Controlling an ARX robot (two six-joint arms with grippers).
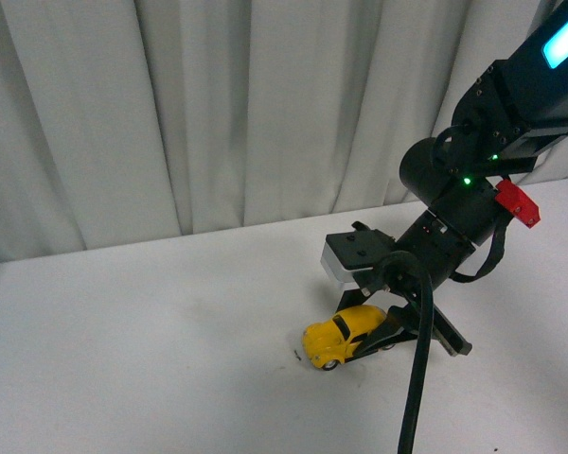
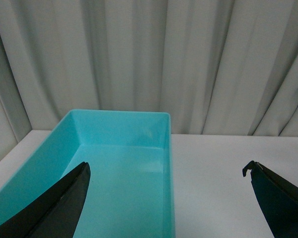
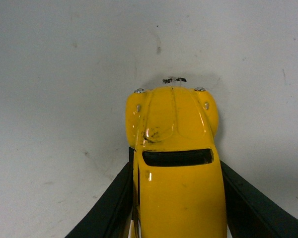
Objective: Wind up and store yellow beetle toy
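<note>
Low, right tool [image 3: 176,157] tight on beetle [image 1: 344,331]

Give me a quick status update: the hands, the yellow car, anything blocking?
Right gripper shut on yellow beetle toy, wheels on table. Left gripper open, empty, teal bin ahead. No obstruction seen.

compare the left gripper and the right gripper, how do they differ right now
Jaws: the left gripper is wide open; the right gripper is shut on the yellow beetle toy. Load: the left gripper holds nothing; the right gripper grips the toy, which sits on the white table. Facing: the left looks at a teal bin; the right at the tabletop. Both have black tapered fingers.
</note>
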